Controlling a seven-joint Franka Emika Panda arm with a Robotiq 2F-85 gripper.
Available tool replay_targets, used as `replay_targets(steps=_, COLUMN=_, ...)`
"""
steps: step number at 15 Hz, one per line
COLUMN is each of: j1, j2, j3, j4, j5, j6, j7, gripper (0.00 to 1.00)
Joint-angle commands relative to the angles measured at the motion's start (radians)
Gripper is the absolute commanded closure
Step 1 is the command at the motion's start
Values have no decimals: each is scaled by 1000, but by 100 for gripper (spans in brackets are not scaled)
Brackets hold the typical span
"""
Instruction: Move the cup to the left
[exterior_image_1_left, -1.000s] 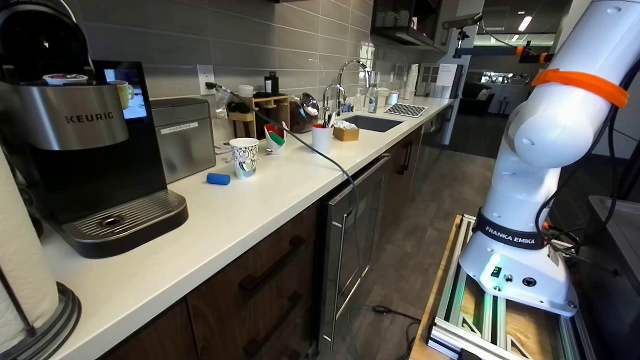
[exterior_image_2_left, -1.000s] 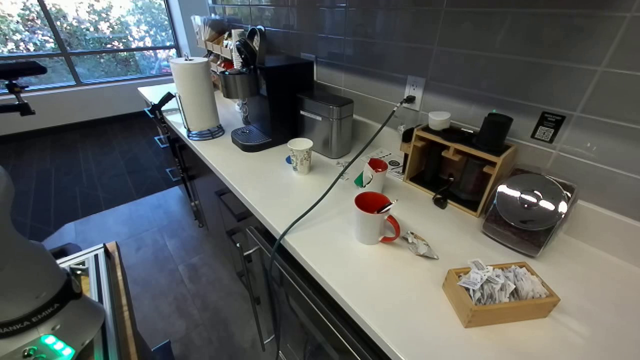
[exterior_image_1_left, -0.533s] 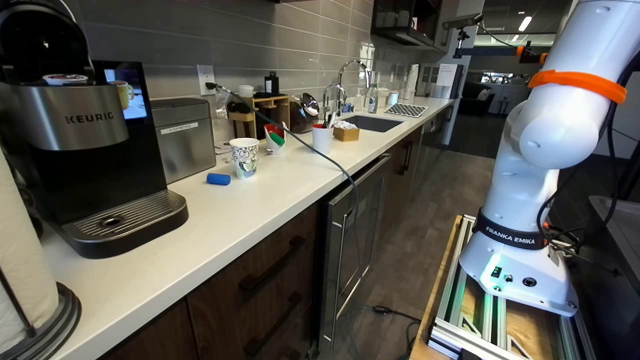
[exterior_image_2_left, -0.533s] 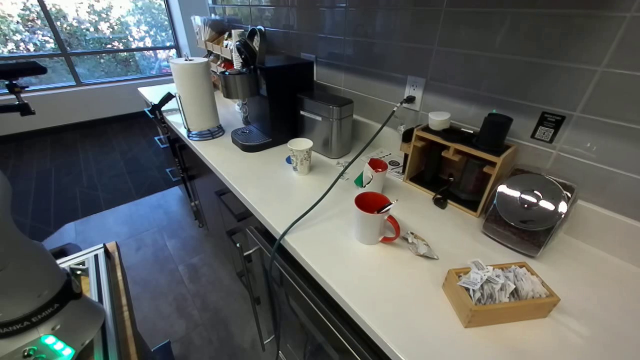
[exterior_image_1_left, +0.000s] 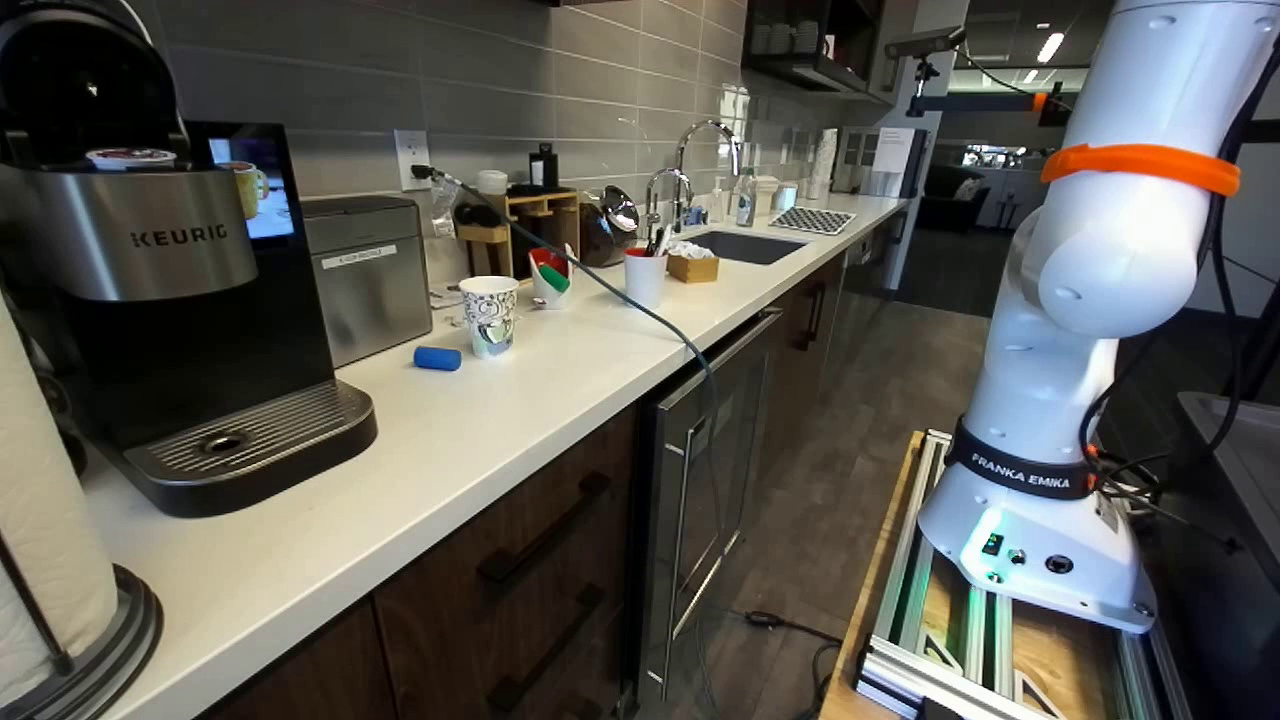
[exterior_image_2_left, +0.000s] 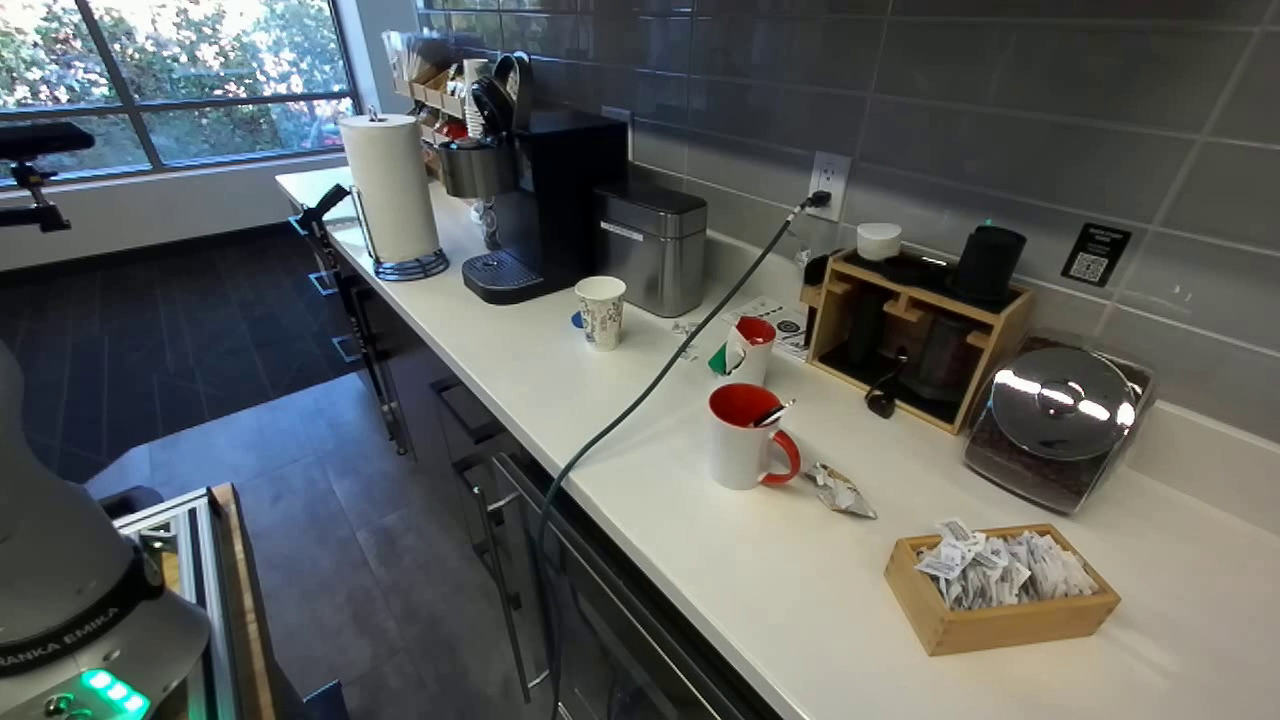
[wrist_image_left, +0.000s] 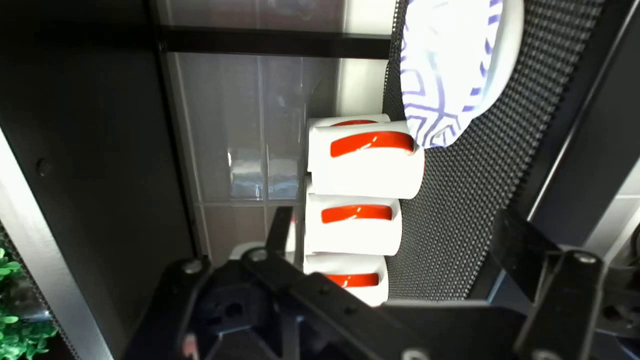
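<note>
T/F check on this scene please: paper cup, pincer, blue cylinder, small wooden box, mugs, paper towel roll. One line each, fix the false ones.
1. The paper cup stands upright on the counter. True.
2. The pincer is shut on the paper cup. False: the pincer's jaws stand wide apart.
3. In an exterior view, the blue cylinder lies between the paper cup and the coffee machine. True.
4. The small wooden box holds the blue cylinder. False: it holds paper packets.
5. Several mugs in the wrist view have red handles. True.
6. The paper towel roll lies on its side. False: it stands upright.
</note>
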Motion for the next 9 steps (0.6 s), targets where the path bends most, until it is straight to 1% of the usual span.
replay_targets(steps=1, j1=1, j2=53, j3=-5, j4=45, j5=13, j6=39, j7=-79, gripper=0)
replay_targets(steps=4, j1=-6, j2=78, j3=-9, j4=63, j5=9, j6=47, j7=-107, gripper=1)
replay_targets(steps=5, j1=-8, j2=87, j3=-12, j4=68, j5=12, j6=54, j7=-118, gripper=4)
replay_targets(steps=7, j1=-11, j2=105, j3=-13, j4=77, j5=9, j6=81, j7=-128, gripper=7)
replay_targets(steps=8, j1=-13, j2=113, j3=-14, j4=80, j5=4, j6=97, j7=-128, gripper=6)
replay_targets(steps=9, j1=-13, j2=122, j3=-14, j4=82, j5=2, j6=117, j7=-131, gripper=8)
